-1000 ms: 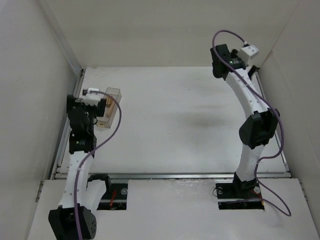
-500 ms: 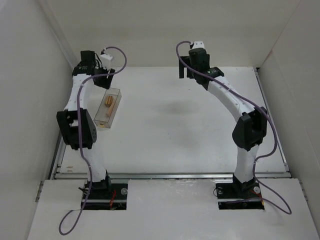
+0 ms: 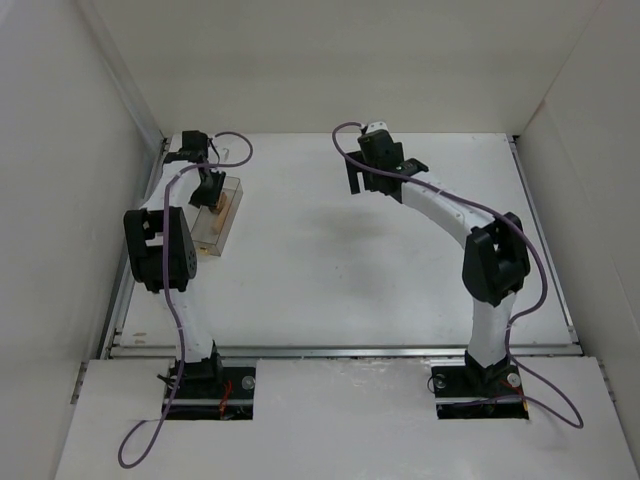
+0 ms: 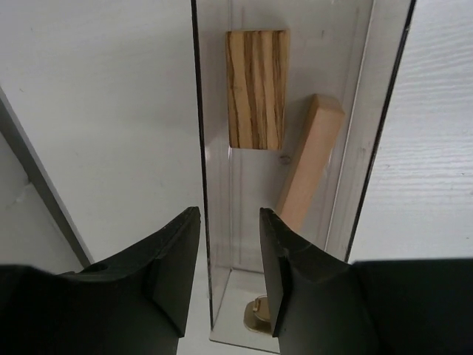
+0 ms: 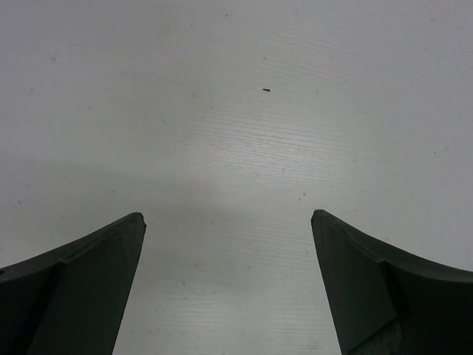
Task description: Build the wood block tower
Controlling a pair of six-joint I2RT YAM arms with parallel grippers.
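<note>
A clear plastic box point(image 3: 212, 228) lies at the table's left, holding two wood blocks point(image 3: 222, 207). In the left wrist view a dark-striped block point(image 4: 257, 89) and a pale bar point(image 4: 310, 159) lie loose inside the box, not stacked. My left gripper point(image 3: 208, 188) point(image 4: 229, 214) hangs over the box's far end. Its jaws straddle the box's left wall point(image 4: 199, 111), narrowed but with a gap still showing. My right gripper point(image 3: 375, 185) point(image 5: 228, 216) stands wide open over bare table at the back centre, holding nothing.
A small brass round fitting point(image 4: 255, 312) is fixed on the box's near end wall. A grey metal rail point(image 4: 29, 177) runs along the table's left edge, close to the box. White walls enclose the table on three sides.
My left arm swung from beside the box to over its far end, and its jaws narrowed around the box wall. My right arm moved from the back right corner leftward to the back centre.
</note>
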